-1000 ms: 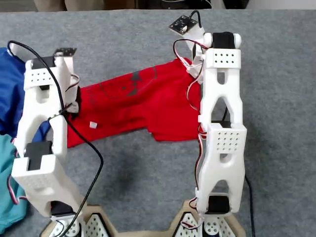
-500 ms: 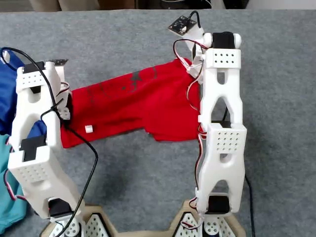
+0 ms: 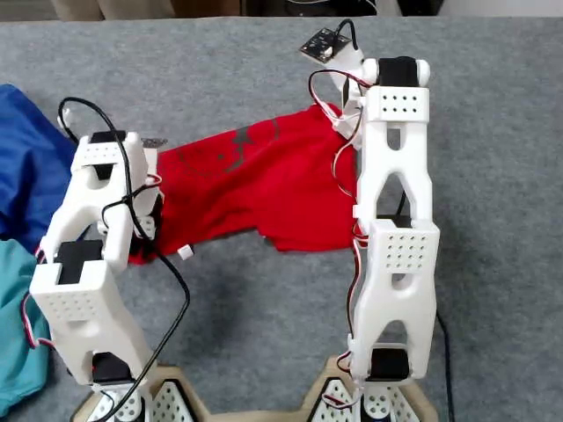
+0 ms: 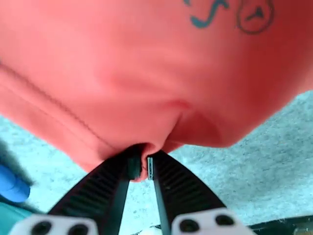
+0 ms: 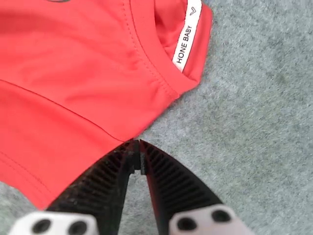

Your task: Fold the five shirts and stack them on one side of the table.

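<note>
Pinching the shirt (image 3: 255, 176) at one end: left gripper (image 4: 142, 164) nips its edge, right gripper (image 5: 137, 155) hovers empty near the collar (image 5: 164, 85). It lies mid-table, limp and light, likely to sag; stitched edges look the surest hold.

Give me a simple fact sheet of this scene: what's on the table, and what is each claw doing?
Surface: grey table
Main item: red shirt, lying across the table between the two arms
Left gripper: shut, pinching a fold at the red shirt's edge
Right gripper: shut and empty by the red shirt's edge, not far from its white label
Other clothes: blue shirt and teal shirt, bunched on the left arm's side
</note>
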